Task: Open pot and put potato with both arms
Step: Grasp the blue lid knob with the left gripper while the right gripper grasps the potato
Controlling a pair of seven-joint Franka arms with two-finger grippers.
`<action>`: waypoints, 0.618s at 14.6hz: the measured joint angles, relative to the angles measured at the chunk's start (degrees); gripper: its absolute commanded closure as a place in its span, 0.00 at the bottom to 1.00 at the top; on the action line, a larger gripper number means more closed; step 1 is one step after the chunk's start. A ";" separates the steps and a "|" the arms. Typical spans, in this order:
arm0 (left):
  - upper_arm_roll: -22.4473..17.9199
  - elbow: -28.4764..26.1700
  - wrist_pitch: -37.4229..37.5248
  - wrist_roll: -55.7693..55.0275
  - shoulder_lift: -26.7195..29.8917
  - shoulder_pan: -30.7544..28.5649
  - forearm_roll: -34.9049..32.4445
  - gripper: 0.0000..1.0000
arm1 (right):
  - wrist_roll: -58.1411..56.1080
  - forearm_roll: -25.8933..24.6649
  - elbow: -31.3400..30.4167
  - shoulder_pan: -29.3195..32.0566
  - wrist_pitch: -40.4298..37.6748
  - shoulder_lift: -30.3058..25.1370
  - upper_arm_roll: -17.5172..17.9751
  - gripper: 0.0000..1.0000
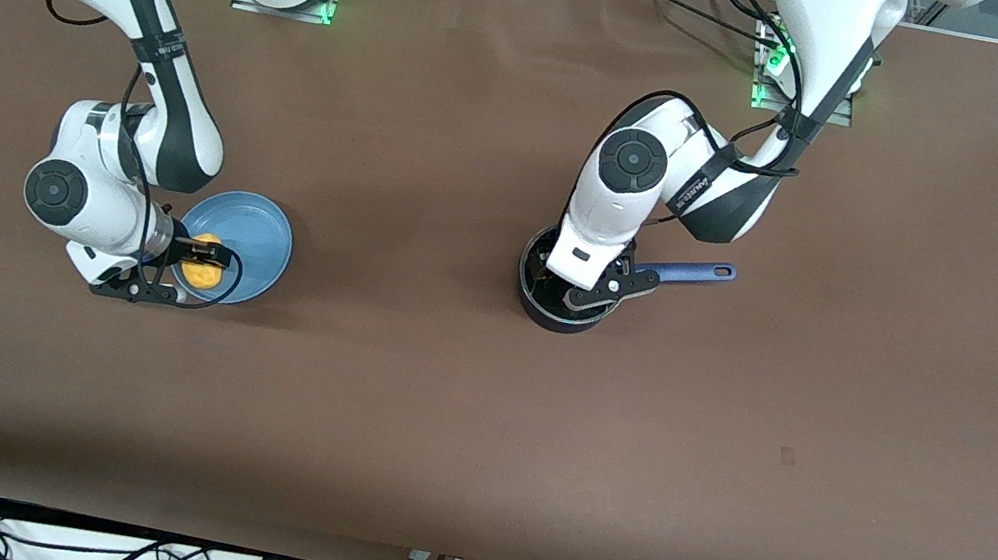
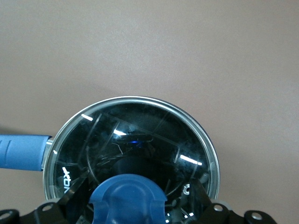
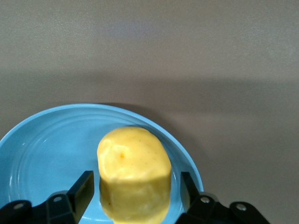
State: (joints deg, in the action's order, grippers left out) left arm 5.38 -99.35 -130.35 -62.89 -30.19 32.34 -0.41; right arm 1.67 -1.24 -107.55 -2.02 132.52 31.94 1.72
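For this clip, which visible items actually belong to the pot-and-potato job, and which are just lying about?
Part of the job:
- pot, glass lid on it
- potato on the blue plate
- left gripper over the lid's blue knob
- right gripper, fingers either side of the potato

Just lying about:
- cables past the table's near edge

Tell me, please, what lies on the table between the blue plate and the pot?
Nothing. In the front view, the brown table is bare from the blue plate to the pot.
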 measured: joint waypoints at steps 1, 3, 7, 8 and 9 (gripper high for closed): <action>0.00 -0.02 0.00 -0.02 -0.12 0.00 0.00 0.12 | -0.47 0.00 -0.01 0.00 0.03 0.01 0.00 0.24; -0.02 -0.03 0.00 -0.58 -0.44 0.00 0.00 0.15 | -1.08 -0.01 -0.05 0.00 0.07 0.04 0.00 0.25; -0.02 -0.03 0.01 -2.00 -0.59 0.00 -0.01 0.28 | -1.48 -0.01 -0.10 0.00 0.14 0.05 0.00 0.32; -0.03 -0.03 0.09 -2.04 -0.58 0.00 -0.01 0.31 | -1.49 -0.01 -0.11 0.00 0.15 0.05 0.00 0.36; -0.04 -0.03 0.09 -2.07 -0.57 0.00 -0.01 0.37 | -1.52 -0.01 -0.12 0.00 0.16 0.05 0.00 0.42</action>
State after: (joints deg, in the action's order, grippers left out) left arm 5.34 -99.37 -130.26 -64.96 -30.76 32.34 -0.43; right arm 0.15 -1.25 -107.67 -2.02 132.68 31.99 1.72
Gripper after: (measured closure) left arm 0.233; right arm 0.317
